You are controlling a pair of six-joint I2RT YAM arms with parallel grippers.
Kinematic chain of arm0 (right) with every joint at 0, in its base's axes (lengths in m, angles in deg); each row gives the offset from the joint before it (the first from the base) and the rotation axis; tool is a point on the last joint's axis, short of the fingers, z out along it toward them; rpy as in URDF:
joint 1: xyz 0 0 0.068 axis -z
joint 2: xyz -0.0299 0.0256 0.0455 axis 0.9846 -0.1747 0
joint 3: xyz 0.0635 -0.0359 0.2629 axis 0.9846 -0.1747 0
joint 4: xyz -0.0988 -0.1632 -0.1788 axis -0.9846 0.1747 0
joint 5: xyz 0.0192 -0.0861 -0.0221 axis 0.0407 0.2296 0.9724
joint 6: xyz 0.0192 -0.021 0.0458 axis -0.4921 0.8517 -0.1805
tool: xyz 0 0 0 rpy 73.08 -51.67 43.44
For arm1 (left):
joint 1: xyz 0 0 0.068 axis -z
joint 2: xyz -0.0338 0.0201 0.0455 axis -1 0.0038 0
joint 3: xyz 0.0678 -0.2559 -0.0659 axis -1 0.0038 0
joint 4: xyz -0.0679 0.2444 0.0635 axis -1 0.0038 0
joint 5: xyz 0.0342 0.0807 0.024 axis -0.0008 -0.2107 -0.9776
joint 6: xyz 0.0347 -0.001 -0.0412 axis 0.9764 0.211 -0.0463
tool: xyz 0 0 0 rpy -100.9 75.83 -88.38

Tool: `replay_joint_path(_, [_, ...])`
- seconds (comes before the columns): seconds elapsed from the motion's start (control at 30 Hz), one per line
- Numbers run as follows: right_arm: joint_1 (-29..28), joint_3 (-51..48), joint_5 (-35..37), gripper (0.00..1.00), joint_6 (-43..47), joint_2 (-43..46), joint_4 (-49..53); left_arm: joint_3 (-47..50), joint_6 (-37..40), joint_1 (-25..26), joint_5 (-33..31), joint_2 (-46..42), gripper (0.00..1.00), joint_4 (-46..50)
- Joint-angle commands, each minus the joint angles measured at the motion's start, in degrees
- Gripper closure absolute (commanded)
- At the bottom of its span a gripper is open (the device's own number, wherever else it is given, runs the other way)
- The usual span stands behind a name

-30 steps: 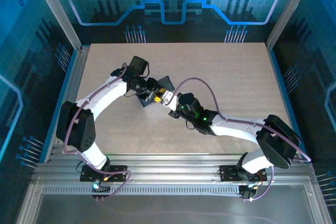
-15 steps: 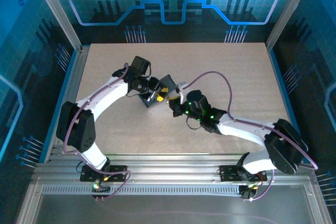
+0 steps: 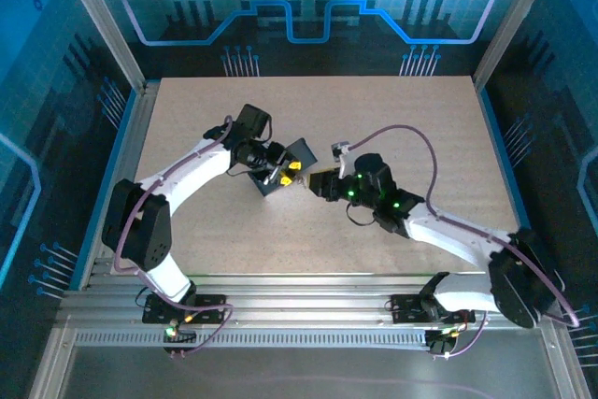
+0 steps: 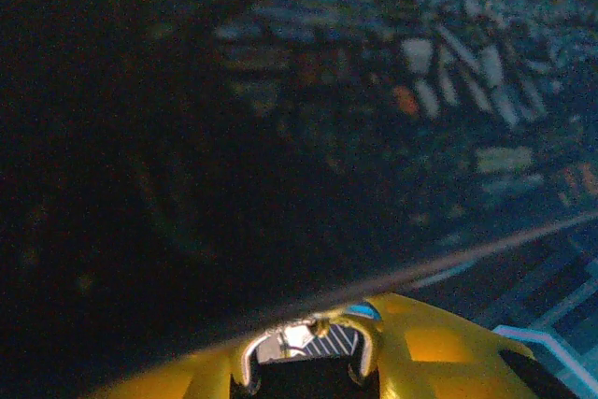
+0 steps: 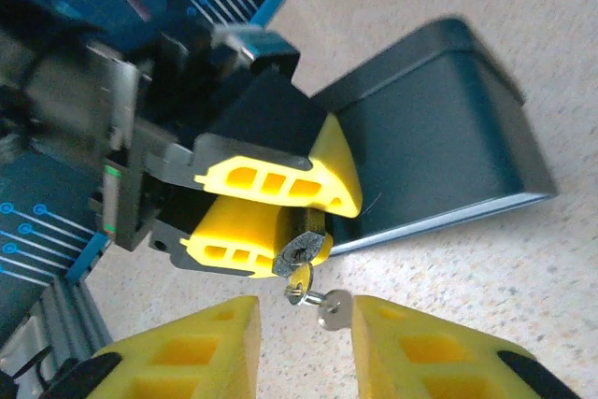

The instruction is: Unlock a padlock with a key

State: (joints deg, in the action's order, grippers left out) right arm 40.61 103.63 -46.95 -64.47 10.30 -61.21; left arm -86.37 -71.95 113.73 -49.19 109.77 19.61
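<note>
- We see the padlock pinched at the tips of the left gripper, just in front of the dark box.
- The key hangs below the padlock, its long axis pointing into the gap of the right gripper.
- That gripper's jaws stand apart, clamping nothing; we judge this arm the nearer one.
- We can read no writing.

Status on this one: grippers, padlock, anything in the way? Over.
Left gripper shut on padlock. Right gripper open, straddling key. Key looks seated in padlock. Box behind, not blocking.
</note>
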Motion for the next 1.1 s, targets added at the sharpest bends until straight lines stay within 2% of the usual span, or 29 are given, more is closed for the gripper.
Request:
replay_joint_path(0.0, [-0.13,2.97,-3.89,0.67,-2.58,-4.24,-4.19,-1.24,0.41,0.69,0.79,0.21,1.0,-1.31])
replay_joint_path(0.33, [-1.29,6.16,-3.46,0.67,-5.55,-11.53,-7.77,-0.8,0.33,1.02,0.73,-0.32,1.0,-1.48])
replay_joint_path(0.57, [-1.53,7.06,-3.01,0.86,-7.49,-13.43,-7.83,-0.74,0.91,1.07,0.3,-1.29,1.0,-1.07])
replay_joint_path(0.7, [-1.2,7.64,-2.7,0.97,-6.59,-12.96,-4.52,-0.9,1.76,0.7,-0.03,-1.79,0.99,-0.2])
replay_joint_path(0.77, [-0.34,7.39,-2.31,0.98,-6.49,-12.56,-2.91,-1.25,2.88,0.04,-0.49,-2.61,0.75,1.32])
replay_joint_path(0.83, [0.54,6.78,-2.68,0.99,-6.68,-12.08,-2.65,-1.87,4.2,-1.41,-0.97,-4.04,0.62,3.0])
replay_joint_path(0.93, [1.5,6.4,-3.32,1.0,-6.53,-11.37,-2.15,-1.96,5.29,-3.76,-1.02,-6.35,0.52,4.23])
replay_joint_path(1.07, [2.47,6.03,-4.18,1.0,-6.29,-10.24,-1.79,-2.6,7.1,-6.89,-0.4,-7.87,0.5,6.01])
